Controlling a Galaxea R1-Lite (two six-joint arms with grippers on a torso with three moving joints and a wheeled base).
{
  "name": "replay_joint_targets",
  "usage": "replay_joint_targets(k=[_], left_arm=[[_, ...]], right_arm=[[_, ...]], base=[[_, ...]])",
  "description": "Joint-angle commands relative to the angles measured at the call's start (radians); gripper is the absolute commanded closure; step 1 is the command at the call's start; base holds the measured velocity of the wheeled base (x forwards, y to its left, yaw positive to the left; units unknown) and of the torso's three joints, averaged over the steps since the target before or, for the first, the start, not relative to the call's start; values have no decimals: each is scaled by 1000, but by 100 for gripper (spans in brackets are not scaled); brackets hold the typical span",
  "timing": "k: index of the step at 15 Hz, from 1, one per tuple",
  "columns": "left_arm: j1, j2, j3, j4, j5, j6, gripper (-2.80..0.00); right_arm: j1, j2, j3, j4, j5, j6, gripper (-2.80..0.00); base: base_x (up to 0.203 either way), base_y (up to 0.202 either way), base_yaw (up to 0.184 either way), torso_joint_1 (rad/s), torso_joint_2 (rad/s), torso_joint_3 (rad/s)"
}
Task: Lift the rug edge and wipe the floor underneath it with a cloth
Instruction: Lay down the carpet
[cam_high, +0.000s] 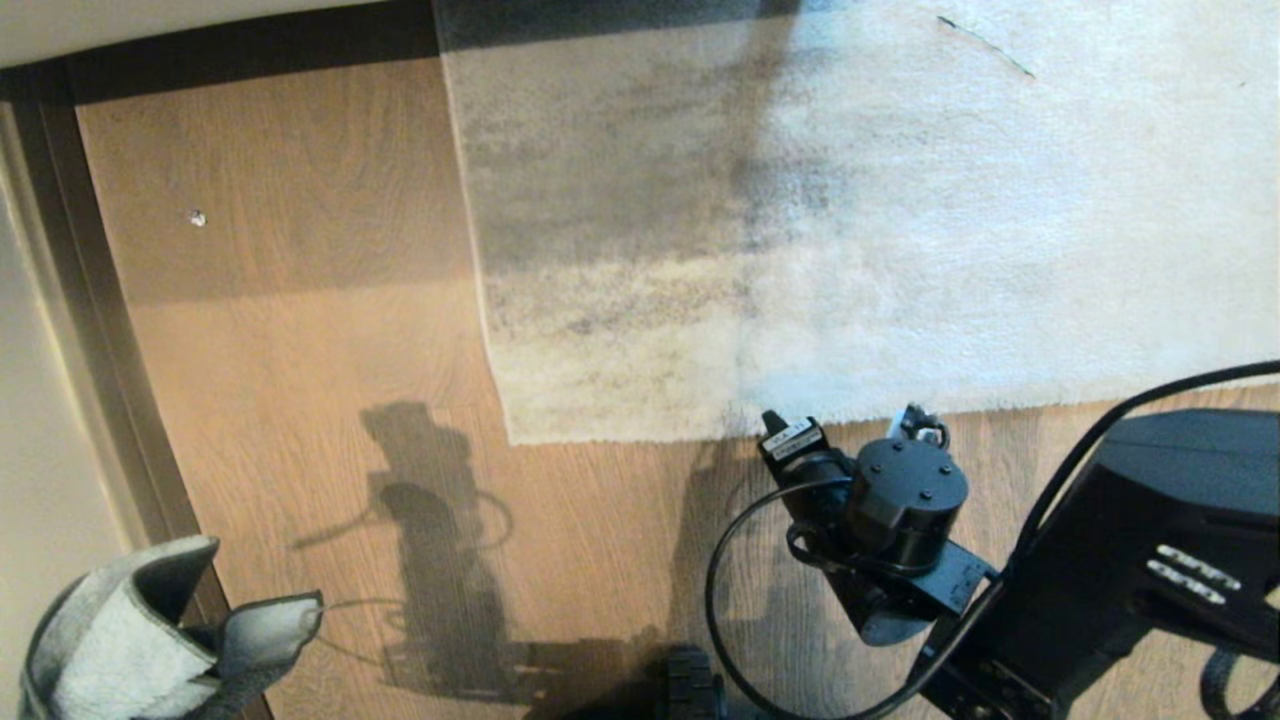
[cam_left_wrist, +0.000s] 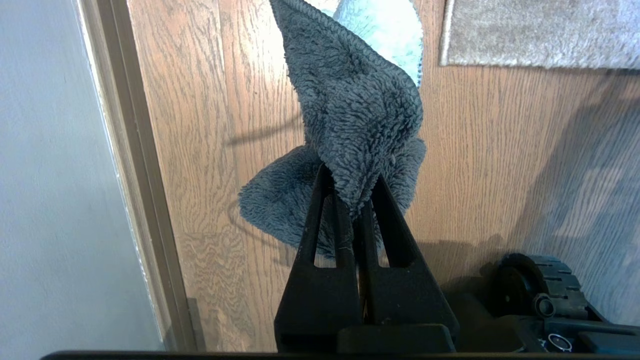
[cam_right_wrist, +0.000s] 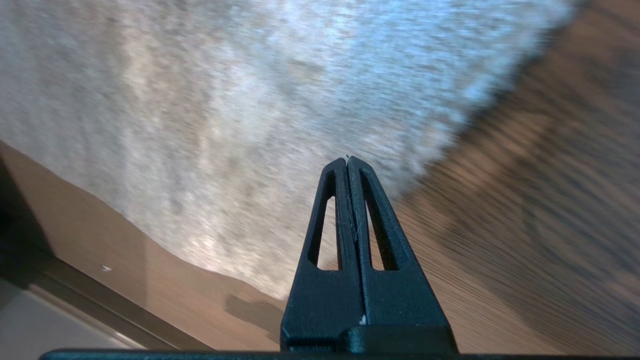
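Here the left gripper (cam_left_wrist: 356, 192) sits parked well above the floor by the skirting, clenched on the cloth (cam_left_wrist: 350, 125). The right gripper (cam_right_wrist: 348, 161), pressed closed and empty, hangs over the rug edge (cam_high: 640, 432), which lies flat on the floor (cam_high: 300, 330).

no legible text, arm labels unreadable

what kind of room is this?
Probably a home room, at its edge: wood-plank floor, a pale grey rug lying flat on it, and a dark skirting strip along a light wall. No furniture in view to say which room.
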Motion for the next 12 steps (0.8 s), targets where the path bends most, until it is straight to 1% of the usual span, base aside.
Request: replay_joint_targets(k=[1, 7, 12], left_arm=[[1, 0, 0, 0, 1, -1, 0], [1, 0, 0, 0, 0, -1, 0], [-1, 0, 0, 0, 0, -1, 0]], right_arm=[[0, 55, -61, -44, -3, 4, 0], [0, 180, -194, -44, 3, 2, 0], [0, 235, -222, -44, 4, 4, 0]], base=[[0, 0, 0, 0, 0, 0], [0, 0, 0, 0, 0, 0], [0, 0, 0, 0, 0, 0]])
